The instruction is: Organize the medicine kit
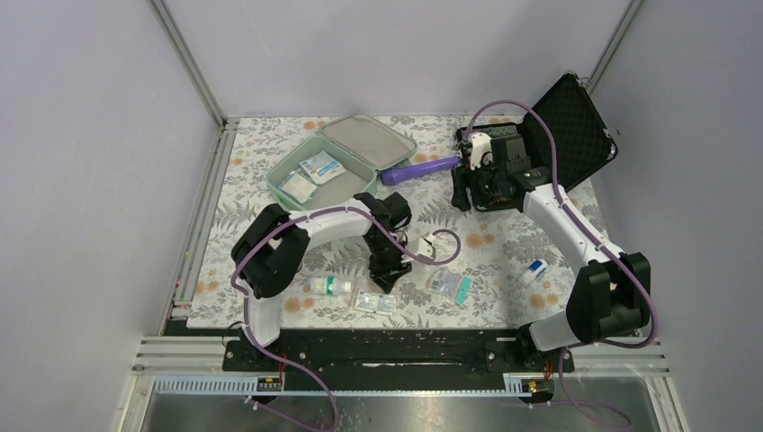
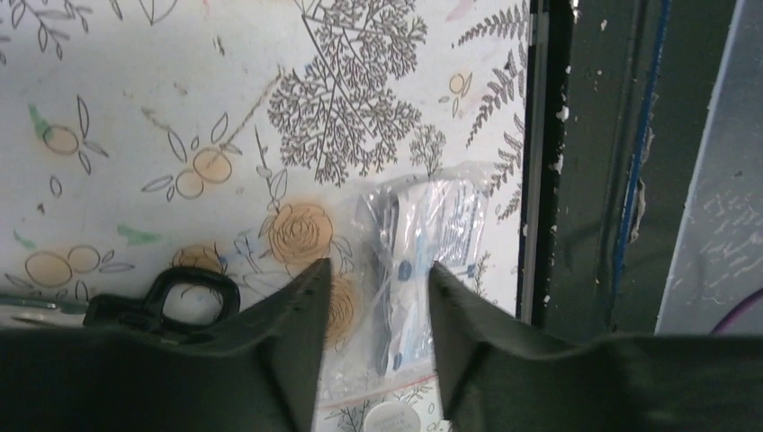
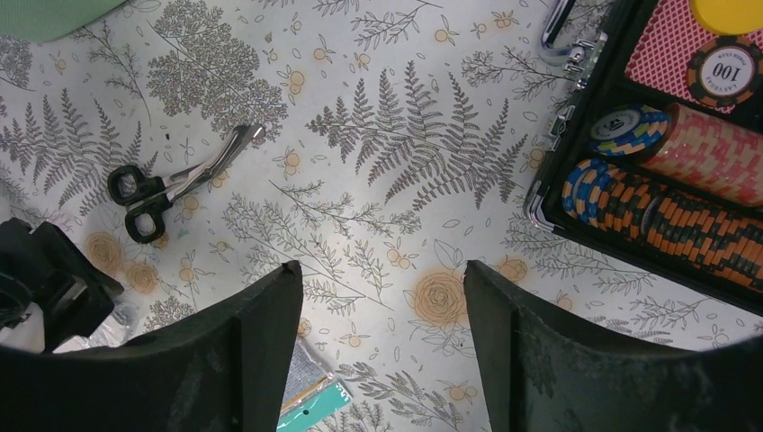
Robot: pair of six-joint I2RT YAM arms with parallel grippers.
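Observation:
The mint-green medicine kit (image 1: pixel 335 164) lies open at the back left of the table, with white packets (image 1: pixel 310 175) in its tray. A corner of the kit (image 3: pixel 54 13) shows in the right wrist view. My left gripper (image 1: pixel 387 275) points down near the front middle. Its fingers stand apart on either side of a clear zip bag (image 2: pixel 423 252) lying flat on the cloth, and I see no pinch on the bag. My right gripper (image 3: pixel 382 288) hovers open over bare cloth, beside the black case.
A black case of poker chips (image 3: pixel 666 171) stands open at the back right. A purple tube (image 1: pixel 418 168) lies beside the kit. Black-handled scissors (image 3: pixel 162 184), a small bottle (image 1: pixel 330 286), a teal-edged bag (image 1: pixel 450 286) and a white-and-blue bottle (image 1: pixel 535 270) lie on the floral cloth.

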